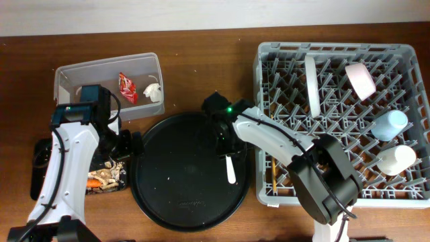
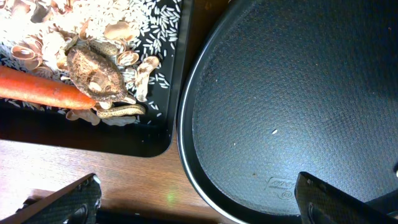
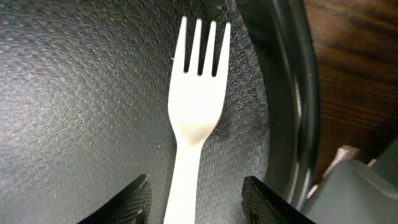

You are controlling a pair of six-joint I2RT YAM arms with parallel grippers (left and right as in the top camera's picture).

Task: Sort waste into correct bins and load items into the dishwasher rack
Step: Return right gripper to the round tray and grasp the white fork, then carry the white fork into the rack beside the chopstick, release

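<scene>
Right gripper [image 3: 194,194] loosely straddles white fork [image 3: 198,106] at round tray [image 3: 292,93] edge; left gripper [image 2: 199,202] wide.

Both arms look alike: the left arm [image 1: 67,161] and right arm [image 1: 269,138] have smooth white shells between bulky black joints, with thin black cables [image 1: 62,144] looping alongside. A teal band [image 1: 70,111] marks the left wrist, and a green light [image 1: 230,109] glows on the right. The left end effector [image 2: 205,202] and right end effector [image 3: 196,202] have matte black fingers [image 3: 127,202].
</scene>
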